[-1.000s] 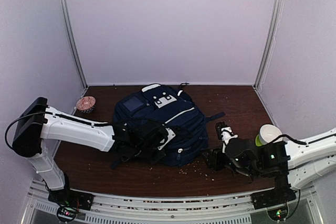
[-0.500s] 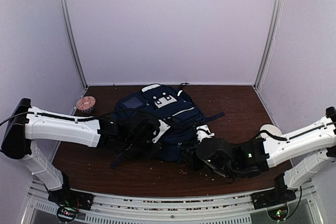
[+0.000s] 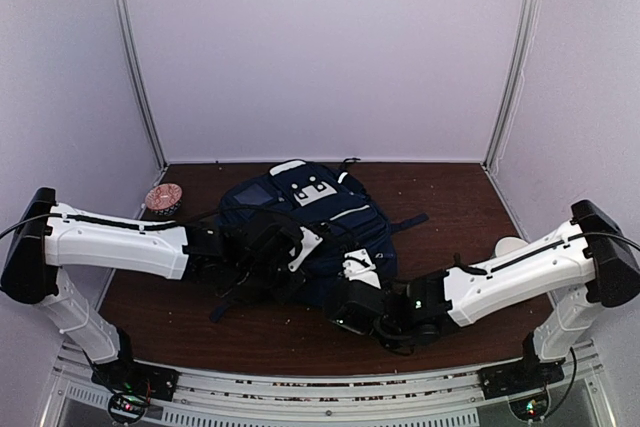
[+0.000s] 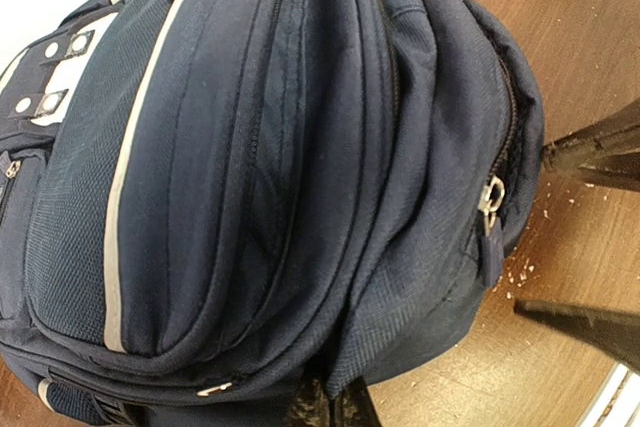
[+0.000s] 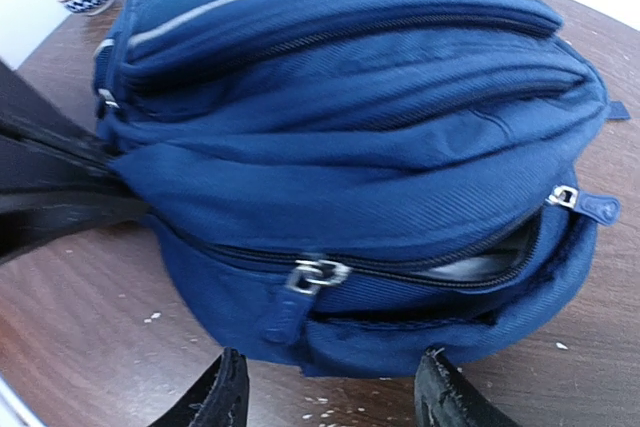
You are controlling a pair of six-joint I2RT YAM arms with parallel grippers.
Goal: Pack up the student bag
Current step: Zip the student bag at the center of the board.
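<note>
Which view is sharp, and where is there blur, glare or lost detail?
Top external: soft, even light, no glare, yet the dark student bag loses detail. Left wrist: the weave is sharp; the top-left corner burns out white. Right wrist: the bag looks slightly smeared, the right gripper out of focus.

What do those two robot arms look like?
The left arm and right arm have smooth white shells, black elbow caps and thin black cables along them. The left claw and right claw are black, with two tapered fingers each.
</note>
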